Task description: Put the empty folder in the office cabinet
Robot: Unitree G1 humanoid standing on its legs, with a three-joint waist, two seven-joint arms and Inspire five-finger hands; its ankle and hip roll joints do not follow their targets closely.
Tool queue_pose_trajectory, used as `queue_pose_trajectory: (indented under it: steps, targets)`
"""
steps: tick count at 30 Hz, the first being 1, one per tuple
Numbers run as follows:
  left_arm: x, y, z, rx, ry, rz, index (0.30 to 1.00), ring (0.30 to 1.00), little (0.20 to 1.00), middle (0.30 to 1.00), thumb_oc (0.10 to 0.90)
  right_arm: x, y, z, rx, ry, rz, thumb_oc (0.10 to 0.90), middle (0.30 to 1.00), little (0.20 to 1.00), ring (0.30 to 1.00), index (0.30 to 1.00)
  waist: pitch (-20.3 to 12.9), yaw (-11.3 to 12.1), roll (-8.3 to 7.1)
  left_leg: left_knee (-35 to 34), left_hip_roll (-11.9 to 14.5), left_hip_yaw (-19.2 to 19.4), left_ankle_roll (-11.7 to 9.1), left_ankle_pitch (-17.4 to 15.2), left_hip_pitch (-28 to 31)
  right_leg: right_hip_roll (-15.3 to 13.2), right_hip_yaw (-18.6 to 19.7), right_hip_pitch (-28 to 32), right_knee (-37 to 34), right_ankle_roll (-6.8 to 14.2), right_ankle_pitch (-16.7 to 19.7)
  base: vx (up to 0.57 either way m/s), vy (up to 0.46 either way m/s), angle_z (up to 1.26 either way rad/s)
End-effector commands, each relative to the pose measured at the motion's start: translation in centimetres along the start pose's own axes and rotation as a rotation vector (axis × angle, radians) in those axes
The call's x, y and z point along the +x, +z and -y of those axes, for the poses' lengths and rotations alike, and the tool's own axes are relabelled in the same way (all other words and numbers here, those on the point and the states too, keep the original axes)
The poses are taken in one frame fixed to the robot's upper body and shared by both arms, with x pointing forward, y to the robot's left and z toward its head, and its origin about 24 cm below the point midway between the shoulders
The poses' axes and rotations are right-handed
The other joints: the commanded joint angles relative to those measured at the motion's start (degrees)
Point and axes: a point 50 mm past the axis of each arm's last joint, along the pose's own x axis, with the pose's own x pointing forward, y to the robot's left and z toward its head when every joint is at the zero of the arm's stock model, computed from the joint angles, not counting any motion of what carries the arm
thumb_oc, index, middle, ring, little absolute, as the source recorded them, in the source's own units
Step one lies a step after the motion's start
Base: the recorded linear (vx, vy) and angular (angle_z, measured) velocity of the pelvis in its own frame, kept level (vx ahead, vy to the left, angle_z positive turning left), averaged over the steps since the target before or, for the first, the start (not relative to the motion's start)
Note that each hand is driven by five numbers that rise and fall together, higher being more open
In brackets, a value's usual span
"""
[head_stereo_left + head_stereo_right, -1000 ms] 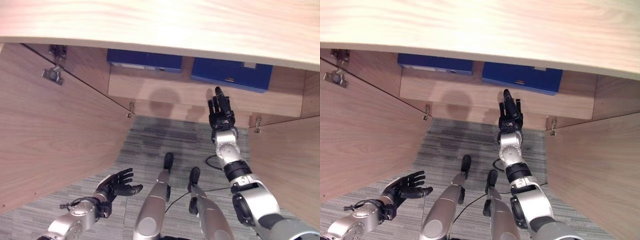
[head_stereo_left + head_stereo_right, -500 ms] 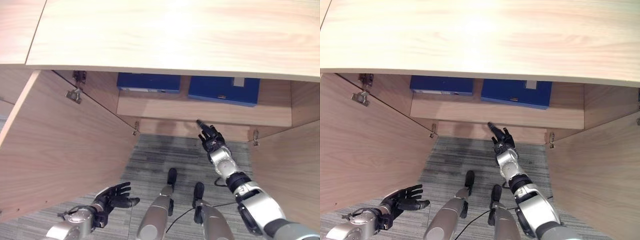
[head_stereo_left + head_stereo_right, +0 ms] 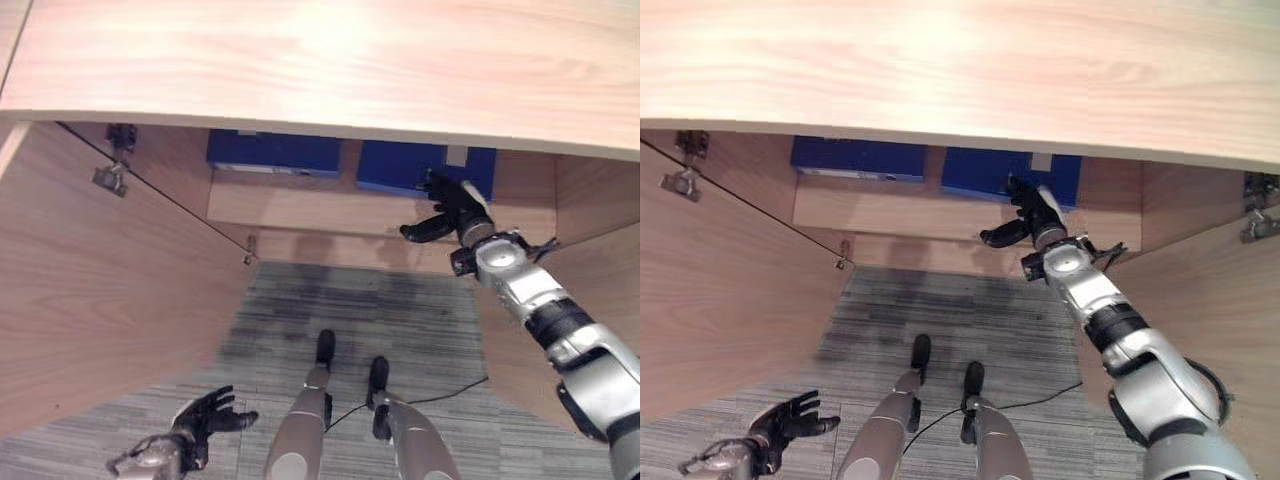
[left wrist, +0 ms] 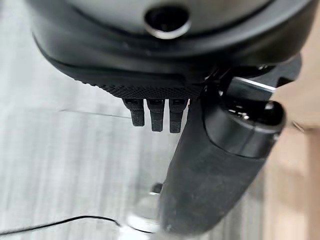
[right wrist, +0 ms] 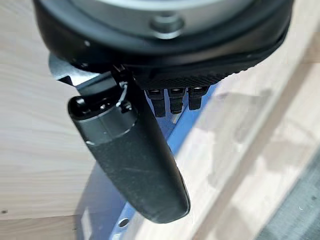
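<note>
The pale wooden worktop (image 3: 320, 60) spans the top of the frame, with the open cabinet (image 3: 330, 215) beneath it and its door (image 3: 100, 300) swung wide at the left. On the cabinet's shelf two blue folders lie side by side: the left folder (image 3: 275, 153) and the right folder (image 3: 400, 165). My right hand (image 3: 455, 212) hangs in front of the right folder at centre right, fingers (image 5: 172, 97) loosely spread, holding nothing. My left hand (image 3: 205, 418) hangs at lower left over the grey carpet (image 3: 330, 310), fingers relaxed and empty.
</note>
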Motion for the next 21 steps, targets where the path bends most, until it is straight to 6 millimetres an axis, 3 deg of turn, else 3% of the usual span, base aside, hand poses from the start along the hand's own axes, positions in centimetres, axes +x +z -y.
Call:
queue_pose_trajectory:
  steps: [1,4,7,9,13,21]
  targets:
    - [-0.4,1.2,-0.9,0.065,0.05,0.08,0.9,0.9,0.9,0.9,0.8,-2.9,3.6,1.7,-0.098,-0.103,0.308,0.8,0.9,0.9,0.9,0.9,-0.4,-0.9,-1.8,1.1,-1.4,-0.5,0.5,-2.2,-2.0,-1.0,-0.3,5.6,-11.2,2.6,3.2,0.02,-0.002,0.14]
    - [-0.2,1.2,-0.2,0.07,0.046,0.09,0.9,0.9,0.9,0.9,0.8,-4.0,2.8,2.5,-0.296,-0.149,0.307,0.8,0.9,0.9,0.9,0.9,-0.6,-1.4,-1.76,1.2,-1.5,-0.5,0.7,-2.3,-2.4,-1.1,-0.4,5.4,-11.3,2.7,3.4,0.0,0.003,-0.03]
    - [0.1,2.0,0.6,0.069,0.036,0.119,0.9,0.9,0.9,0.9,0.8,-3.2,2.0,2.2,-0.546,-0.145,0.259,0.8,0.9,0.9,0.9,0.9,-0.3,-1.4,-1.86,1.1,-1.4,-0.4,0.8,-2.4,-2.2,-1.2,-0.2,5.6,-11.5,2.7,3.3,-0.01,0.006,-0.08]
    - [0.6,2.9,1.2,0.078,0.029,0.14,0.9,0.9,0.9,0.9,0.8,-2.6,1.7,1.7,-0.599,-0.133,0.234,0.8,0.9,0.9,0.9,0.9,-0.2,-1.6,-1.91,1.0,-1.5,-0.5,0.7,-2.2,-2.5,-1.1,-0.2,5.2,-11.7,2.7,3.5,-0.01,0.003,-0.02]
    - [0.6,2.4,1.2,0.084,0.04,0.13,0.9,0.9,0.9,0.9,0.8,-1.3,1.7,1.0,-0.6,-0.133,0.202,0.8,0.9,0.9,0.9,0.9,0.2,-1.0,-1.62,1.0,-1.6,-0.5,0.8,-2.1,-2.6,-1.2,-0.3,5.2,-11.7,2.6,3.7,0.0,0.002,0.01]
    - [0.6,1.7,0.6,0.104,0.079,0.114,0.9,0.9,0.9,0.9,0.8,1.2,5.6,2.2,-0.609,-0.232,0.244,0.8,0.9,0.9,0.9,0.9,1.3,0.8,-1.61,0.8,-1.9,-0.6,0.7,-1.9,-2.6,-1.3,-0.4,5.0,-11.7,2.7,3.9,0.0,0.006,0.03]
